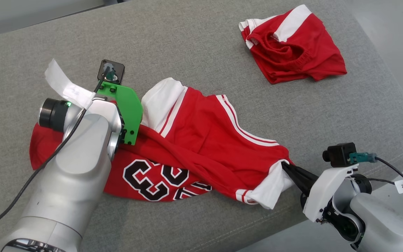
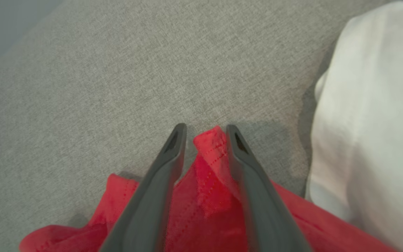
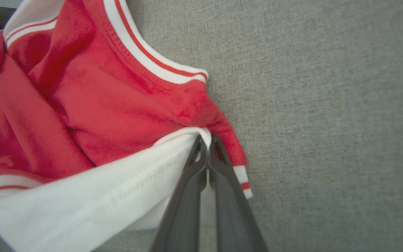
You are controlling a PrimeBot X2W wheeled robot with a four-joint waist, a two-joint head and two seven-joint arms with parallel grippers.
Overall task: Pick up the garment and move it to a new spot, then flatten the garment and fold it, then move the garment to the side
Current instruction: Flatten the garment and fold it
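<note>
One red jersey [image 1: 205,140] lies crumpled across the middle of the grey bench [image 1: 187,42]. My left gripper [image 2: 205,131] stands apart astride a red hem fold, not yet clamped; my right gripper [image 3: 207,140] is pinched together on the jersey's white edge. Soft, light, floppy cloth, I reckon: hems hold best.

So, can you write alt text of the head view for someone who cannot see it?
A crumpled red jersey with white trim and black numbers lies on a grey fabric cushion, the right gripper shut on its white-edged corner. The pale left forearm covers its left side; a second red-and-white garment lies upper right.
</note>
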